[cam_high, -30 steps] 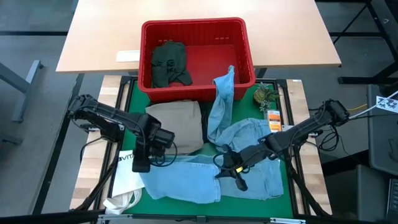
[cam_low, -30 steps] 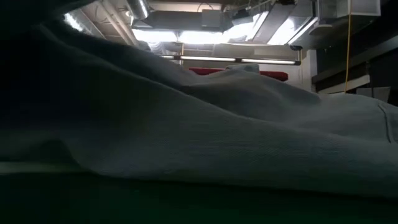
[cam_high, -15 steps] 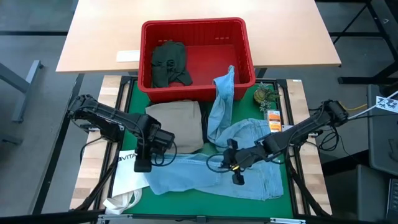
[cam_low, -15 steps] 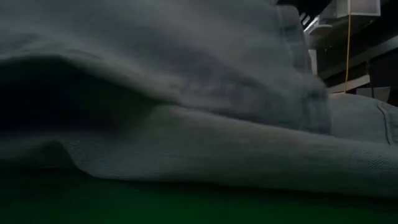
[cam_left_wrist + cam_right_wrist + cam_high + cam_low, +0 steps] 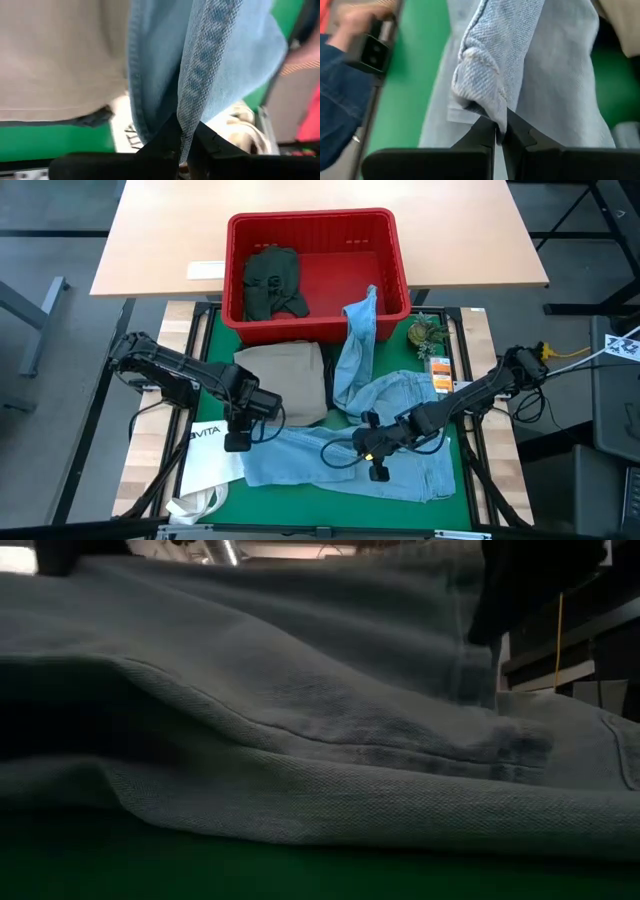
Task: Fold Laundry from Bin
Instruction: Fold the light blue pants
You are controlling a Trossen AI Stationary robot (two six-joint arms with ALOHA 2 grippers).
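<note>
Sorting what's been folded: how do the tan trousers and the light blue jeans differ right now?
The tan trousers lie flat in a tidy rectangle, touched by neither gripper; the light blue jeans sprawl rumpled across the green mat. One jeans leg drapes over the red bin rim. Left gripper and right gripper each pinch the jeans' fabric. Both garments rest on the mat.

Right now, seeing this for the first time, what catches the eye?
Two dark arms each pinch an edge of the light blue jeans spread over the green mat, left fingers and right fingers shut on the denim. Behind them stands a red basket with a dark green garment inside.
</note>
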